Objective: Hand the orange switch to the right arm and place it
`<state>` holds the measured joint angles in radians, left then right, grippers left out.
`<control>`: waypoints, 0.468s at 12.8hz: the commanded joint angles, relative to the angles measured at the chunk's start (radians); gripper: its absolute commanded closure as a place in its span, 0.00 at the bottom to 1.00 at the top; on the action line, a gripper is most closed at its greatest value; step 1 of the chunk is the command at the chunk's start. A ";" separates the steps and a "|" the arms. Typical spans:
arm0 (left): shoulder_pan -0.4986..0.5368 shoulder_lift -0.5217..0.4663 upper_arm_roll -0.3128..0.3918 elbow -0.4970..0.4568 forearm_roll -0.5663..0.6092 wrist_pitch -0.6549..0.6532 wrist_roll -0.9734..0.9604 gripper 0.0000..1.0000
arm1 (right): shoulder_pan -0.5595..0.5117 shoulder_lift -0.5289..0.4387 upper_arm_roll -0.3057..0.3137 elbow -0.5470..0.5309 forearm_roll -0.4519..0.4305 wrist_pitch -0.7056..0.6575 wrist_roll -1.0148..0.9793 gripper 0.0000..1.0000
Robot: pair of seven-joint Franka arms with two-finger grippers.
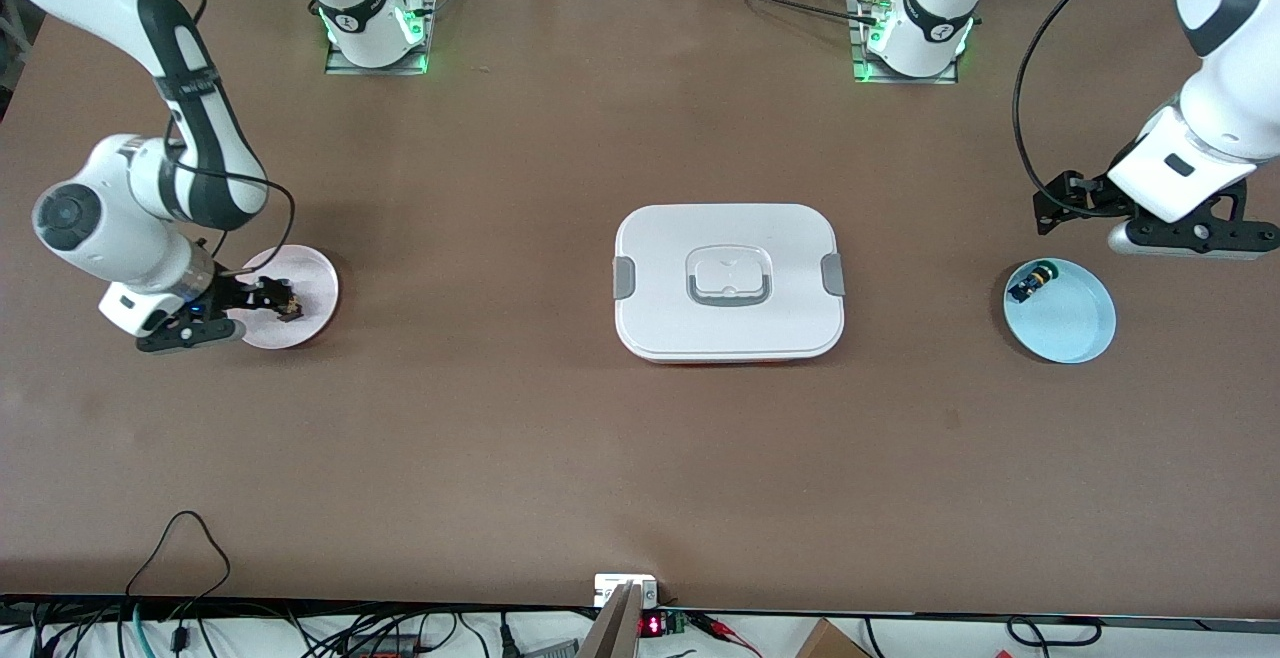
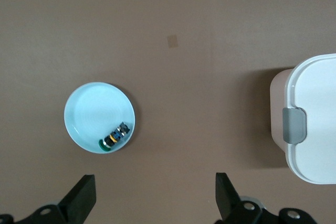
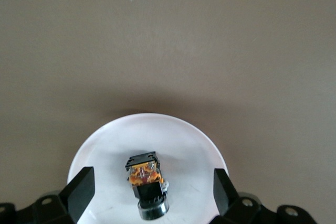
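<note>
Orange switch (image 3: 145,181) lying in pink plate (image 1: 318,283) at right arm's end, between spread, empty fingers of right gripper (image 3: 152,195). Black cylinder (image 2: 115,137) in blue plate (image 2: 86,114); left gripper (image 2: 155,198) open above table beside it. Closed white box (image 1: 728,281) mid-table.

What we count on the worktop (image 1: 500,418)

We see two plates, one pink plate (image 1: 312,278) and one pale blue plate (image 1: 1075,328); one white lidded box (image 1: 728,281); one orange switch (image 1: 289,304); one small black cylinder (image 1: 1032,284); and two arms, right arm (image 1: 110,228) and left arm (image 1: 1210,128).
</note>
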<state>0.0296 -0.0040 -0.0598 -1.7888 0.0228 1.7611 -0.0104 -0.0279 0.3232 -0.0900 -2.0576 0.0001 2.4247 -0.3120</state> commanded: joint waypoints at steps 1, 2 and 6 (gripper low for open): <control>0.065 0.031 0.003 0.044 -0.099 -0.061 0.053 0.00 | -0.001 -0.171 0.019 -0.003 0.038 -0.215 0.080 0.00; 0.058 0.048 -0.006 0.061 -0.097 -0.075 0.049 0.00 | 0.025 -0.211 0.019 0.017 0.032 -0.274 0.109 0.00; 0.053 0.059 -0.014 0.098 -0.092 -0.123 0.043 0.00 | 0.063 -0.296 0.026 0.222 0.024 -0.601 0.142 0.00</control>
<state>0.0822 0.0364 -0.0681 -1.7426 -0.0543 1.6973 0.0221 0.0347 0.0338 -0.0648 -1.9466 0.0199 1.9614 -0.1847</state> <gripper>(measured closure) 0.000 0.000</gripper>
